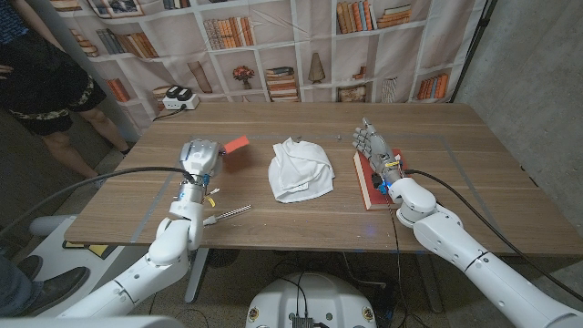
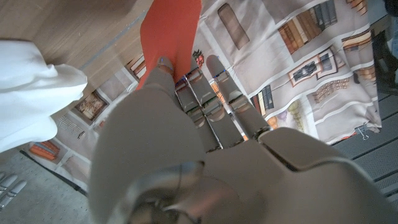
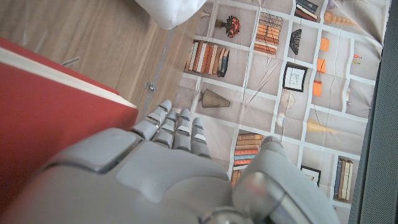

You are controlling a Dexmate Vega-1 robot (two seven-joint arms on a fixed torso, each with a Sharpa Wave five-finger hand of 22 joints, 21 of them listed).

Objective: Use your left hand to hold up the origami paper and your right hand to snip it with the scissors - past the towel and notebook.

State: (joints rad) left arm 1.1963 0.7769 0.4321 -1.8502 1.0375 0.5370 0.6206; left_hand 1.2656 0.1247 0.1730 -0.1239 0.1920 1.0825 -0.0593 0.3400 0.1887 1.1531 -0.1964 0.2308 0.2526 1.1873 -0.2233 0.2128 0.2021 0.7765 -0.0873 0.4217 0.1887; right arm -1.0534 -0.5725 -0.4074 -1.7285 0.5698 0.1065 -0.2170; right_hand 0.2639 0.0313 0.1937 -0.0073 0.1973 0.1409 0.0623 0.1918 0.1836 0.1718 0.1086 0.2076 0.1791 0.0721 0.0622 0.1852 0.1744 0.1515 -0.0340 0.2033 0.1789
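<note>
Left robot hand (image 1: 200, 155) pinches orange origami paper (image 1: 236, 145), lifted above the worktop (image 1: 301, 219). Right robot hand (image 1: 373, 144) open, fingers straight, over red notebook (image 1: 369, 185). White towel (image 1: 300, 169) between them. Scissors (image 1: 228, 214) lie near left arm, at the worktop's front edge.

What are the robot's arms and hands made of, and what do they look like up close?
Both arms are built from glossy white rounded shells joined at ball-like joints, with a black cable running alongside each. The left hand and right hand are pale grey and human-shaped; in the left wrist view, the fingers are jointed metallic segments. What they are made of cannot be told.
</note>
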